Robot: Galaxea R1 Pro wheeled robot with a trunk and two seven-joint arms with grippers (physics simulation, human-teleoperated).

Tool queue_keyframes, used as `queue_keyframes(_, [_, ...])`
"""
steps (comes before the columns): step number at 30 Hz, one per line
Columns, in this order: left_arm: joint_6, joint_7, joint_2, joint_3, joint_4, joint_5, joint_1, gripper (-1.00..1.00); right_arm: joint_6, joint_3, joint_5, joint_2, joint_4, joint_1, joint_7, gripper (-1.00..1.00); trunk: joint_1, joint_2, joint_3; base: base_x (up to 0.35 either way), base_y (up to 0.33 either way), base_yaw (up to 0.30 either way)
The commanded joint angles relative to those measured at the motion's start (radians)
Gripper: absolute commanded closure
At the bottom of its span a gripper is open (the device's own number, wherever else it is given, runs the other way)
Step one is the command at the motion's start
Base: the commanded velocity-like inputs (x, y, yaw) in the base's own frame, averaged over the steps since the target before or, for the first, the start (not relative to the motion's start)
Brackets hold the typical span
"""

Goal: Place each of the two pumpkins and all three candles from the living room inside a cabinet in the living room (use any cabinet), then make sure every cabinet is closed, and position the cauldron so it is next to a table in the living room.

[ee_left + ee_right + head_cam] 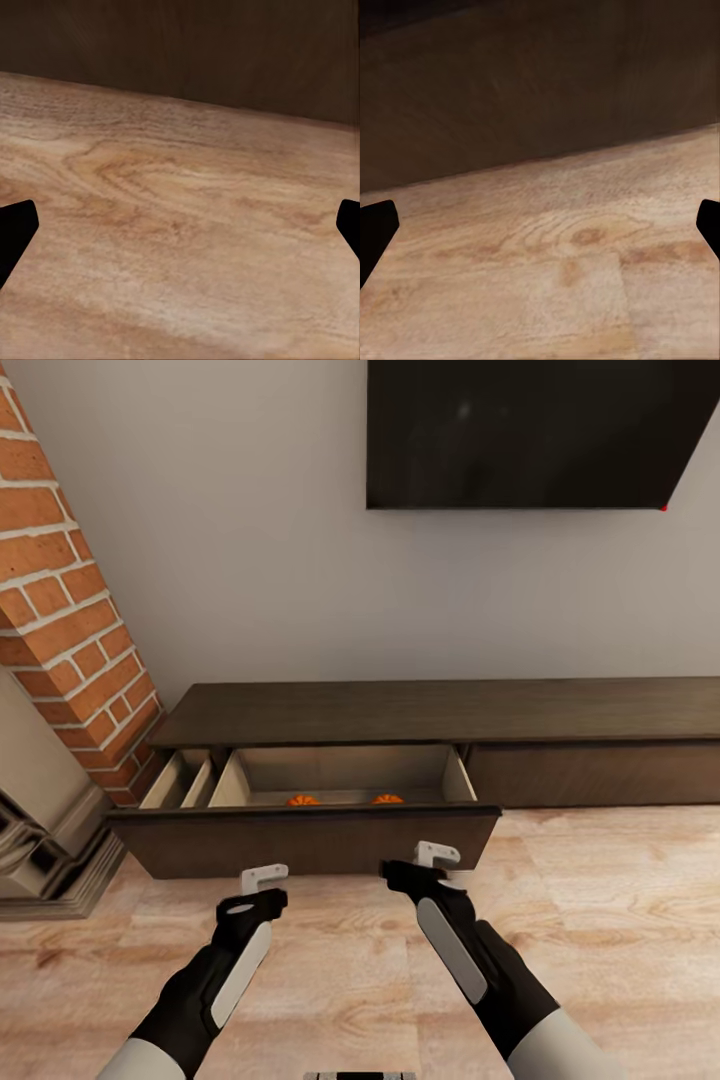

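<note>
Dark brown cabinet (540, 82) front above pale plank floor (562, 270), wide-spread right claw (540, 229) fingertips (375, 229) at the edges.

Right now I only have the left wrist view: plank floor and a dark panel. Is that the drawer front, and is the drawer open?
Observer: Yes. The head view shows the cabinet with its left drawer pulled out. Your left hand is just short of the dark front panel.
Operator: Anything inside it?
Observer: Two pumpkins peek over the front edge, side by side in the wide compartment.
Operator: And the other arm?
Observer: The right hand is at the same front panel, nearer its right end, fingers spread and holding nothing.
</note>
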Motion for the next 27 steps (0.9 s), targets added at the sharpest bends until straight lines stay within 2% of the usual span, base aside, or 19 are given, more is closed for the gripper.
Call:
queue_keyframes(1, [-0.007,0.009,0.007,-0.012,0.005,0.009,0.0,-1.0,-0.017,0.017,-0.001,0.0,-0.001,-0.001,-0.006,-1.0,0.004,-0.008,-0.004,0.0,0.0,0.0])
queue_keyframes(5, [-0.019,0.008,0.025,-0.024,0.01,0.01,0.0,-1.0,-0.088,0.053,0.025,0.001,0.012,-0.001,-0.002,-1.0,0.019,-0.036,-0.017,0.0,0.0,0.0])
queue_keyframes(12, [-0.025,0.005,0.031,-0.029,0.005,0.009,-0.001,-1.0,-0.198,0.063,0.065,0.001,0.073,-0.001,0.023,-1.0,0.046,-0.085,-0.039,0.0,0.0,0.0])
queue_keyframes(16, [-0.08,0.005,0.033,-0.03,0.004,0.008,-0.001,-1.0,-0.22,0.064,0.109,0.001,0.093,-0.001,0.054,-1.0,0.061,-0.113,-0.051,0.0,0.0,0.0])
queue_keyframes(20, [-0.107,0.004,0.037,-0.03,0.004,0.007,-0.001,-1.0,-0.247,0.064,0.134,0.001,0.103,-0.001,0.061,-1.0,0.063,-0.114,-0.066,0.0,0.0,0.0])
queue_keyframes(27, [-0.112,-0.003,0.055,-0.029,-0.034,0.012,-0.004,-1.0,-0.266,0.064,0.14,0.001,0.107,-0.001,0.063,-1.0,0.063,-0.114,-0.066,0.0,0.0,0.0])
